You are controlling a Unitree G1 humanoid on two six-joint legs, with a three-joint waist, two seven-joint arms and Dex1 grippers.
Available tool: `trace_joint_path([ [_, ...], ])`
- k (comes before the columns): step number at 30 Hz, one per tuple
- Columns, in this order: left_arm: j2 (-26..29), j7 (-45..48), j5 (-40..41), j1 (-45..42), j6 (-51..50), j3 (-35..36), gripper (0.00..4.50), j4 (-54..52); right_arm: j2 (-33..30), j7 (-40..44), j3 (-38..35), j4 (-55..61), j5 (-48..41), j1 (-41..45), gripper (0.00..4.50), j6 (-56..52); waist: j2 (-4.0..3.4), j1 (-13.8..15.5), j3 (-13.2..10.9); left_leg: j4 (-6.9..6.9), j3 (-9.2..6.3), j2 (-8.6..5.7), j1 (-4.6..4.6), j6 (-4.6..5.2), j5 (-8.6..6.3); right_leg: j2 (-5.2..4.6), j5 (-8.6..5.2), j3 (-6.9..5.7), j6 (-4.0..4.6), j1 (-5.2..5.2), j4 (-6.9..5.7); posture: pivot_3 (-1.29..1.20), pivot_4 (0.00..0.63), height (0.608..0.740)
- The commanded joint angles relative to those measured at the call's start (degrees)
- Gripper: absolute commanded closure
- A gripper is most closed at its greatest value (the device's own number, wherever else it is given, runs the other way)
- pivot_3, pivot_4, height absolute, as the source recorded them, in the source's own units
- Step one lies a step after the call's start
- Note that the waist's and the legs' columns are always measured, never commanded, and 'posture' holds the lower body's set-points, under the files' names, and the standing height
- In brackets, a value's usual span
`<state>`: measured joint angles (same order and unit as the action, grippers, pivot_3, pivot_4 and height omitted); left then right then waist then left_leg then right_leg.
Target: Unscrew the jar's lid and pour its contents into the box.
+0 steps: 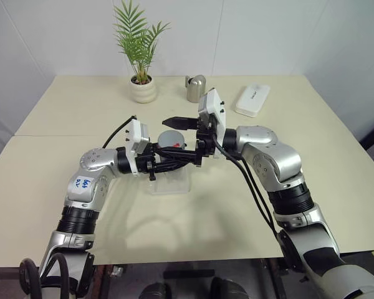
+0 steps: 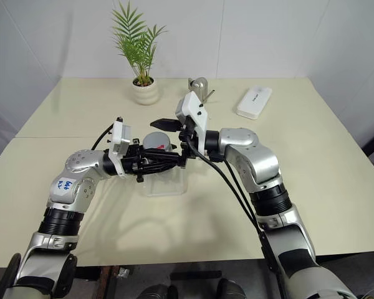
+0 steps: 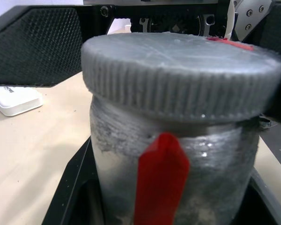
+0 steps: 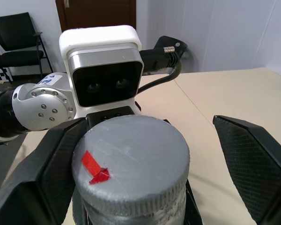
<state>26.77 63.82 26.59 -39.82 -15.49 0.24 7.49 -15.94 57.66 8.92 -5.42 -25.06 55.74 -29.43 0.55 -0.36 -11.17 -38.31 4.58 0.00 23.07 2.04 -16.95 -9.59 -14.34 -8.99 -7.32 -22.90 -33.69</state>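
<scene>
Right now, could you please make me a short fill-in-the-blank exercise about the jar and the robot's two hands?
1. The left hand is shut on the ____.
2. The grey lid is still ____ the jar.
3. The right hand, straddling the lid, has its fingers ____.
4. The jar is held above the clear ____ on the table.

Missing words: jar; on; open; box
</scene>
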Motion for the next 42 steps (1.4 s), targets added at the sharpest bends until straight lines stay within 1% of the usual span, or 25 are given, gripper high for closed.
trace_joint_path([
  [1, 0.45, 1.24, 0.51, 0.22, 1.28, 0.39, 2.55, -1.96, -2.54, -0.8, -3.06, -2.63, 1.58, 2.24, 0.02, 2.71, 0.0, -0.02, 0.0, 0.0, 0.0, 0.0, 0.0, 0.0, 0.0, 0.0, 0.0, 0.0, 0.0, 0.0, 0.0, 0.0, 0.15, 0.74],
  [6, 0.2, 0.57, 0.33, 0.22, 1.99, 0.49, 2.55, -1.63, -5.21, 0.17, -4.54, -4.39, 1.47, 3.16, 0.02, 2.98, 0.0, 0.06, 0.0, 0.0, 0.0, 0.01, 0.0, 0.0, 0.0, 0.0, 0.0, 0.0, 0.0, 0.0, 0.01, 0.0, 0.15, 0.74],
  [14, 0.09, 0.77, 0.24, 0.82, 2.53, 0.94, 2.55, -1.78, -13.03, 5.12, -8.16, -6.8, -0.68, 0.98, 0.02, 5.02, 0.0, 0.38, 0.0, 0.0, 0.05, 0.0, 0.02, 0.01, 0.0, -0.02, 0.0, 0.0, 0.0, 0.0, 0.03, 0.0, 0.15, 0.74],
  [19, 0.26, 1.0, 0.09, 0.94, 2.78, 1.33, 2.55, -1.66, -14.96, 7.39, -9.65, -5.96, -2.31, -0.15, 0.02, 3.59, -0.01, -0.59, -0.01, 0.05, 0.15, 0.0, -0.02, 0.01, 0.0, 0.03, 0.0, 0.03, 0.0, -0.01, 0.05, 0.0, 0.15, 0.74],
  [23, 0.29, 0.77, -0.13, 0.83, 2.87, 1.39, 2.55, -1.44, -13.54, 8.83, -9.51, -1.13, -6.33, -0.69, 0.02, -0.21, -0.01, -1.11, -0.01, 0.03, 0.17, 0.07, -0.02, -0.01, 0.02, 0.03, 0.0, 0.03, 0.0, -0.01, 0.02, 0.0, 0.15, 0.74],
  [27, 0.16, 0.56, -0.18, 0.51, 2.66, 1.32, 2.55, -1.14, -10.07, 6.78, -7.6, 4.59, -8.88, -0.64, 0.02, -3.86, -0.01, -1.17, -0.01, 0.03, 0.06, 0.16, -0.03, -0.01, 0.02, 0.03, 0.0, 0.04, 0.01, -0.01, 0.0, 0.0, 0.15, 0.74],
  [34, -0.04, 0.66, -0.26, 0.38, 2.14, 0.7, 2.55, -1.22, -3.88, 1.21, -1.87, 8.44, -6.34, 0.19, 0.02, -5.88, -0.01, -0.96, -0.01, -0.03, 0.02, 0.15, -0.02, -0.01, 0.02, 0.02, 0.01, 0.04, 0.01, -0.01, -0.04, 0.0, 0.15, 0.74],
  [38, -0.18, 0.65, -0.22, 0.43, 1.92, 0.44, 2.55, -1.4, -2.61, -0.11, 0.27, 6.62, -3.93, 0.66, 0.02, -4.7, -0.01, -0.9, -0.01, -0.03, 0.02, 0.12, 0.0, 0.0, 0.01, 0.01, 0.01, 0.04, 0.01, -0.01, -0.03, 0.0, 0.15, 0.74],
  [42, -0.29, 0.54, -0.13, 0.65, 1.8, 0.25, 2.55, -1.72, -1.91, -1.1, 0.77, 4.49, -2.02, 1.29, 0.02, -3.7, -0.01, -1.08, -0.01, -0.02, 0.03, 0.12, 0.0, 0.0, 0.01, 0.01, 0.01, 0.04, 0.01, -0.02, -0.04, 0.0, 0.15, 0.74],
])
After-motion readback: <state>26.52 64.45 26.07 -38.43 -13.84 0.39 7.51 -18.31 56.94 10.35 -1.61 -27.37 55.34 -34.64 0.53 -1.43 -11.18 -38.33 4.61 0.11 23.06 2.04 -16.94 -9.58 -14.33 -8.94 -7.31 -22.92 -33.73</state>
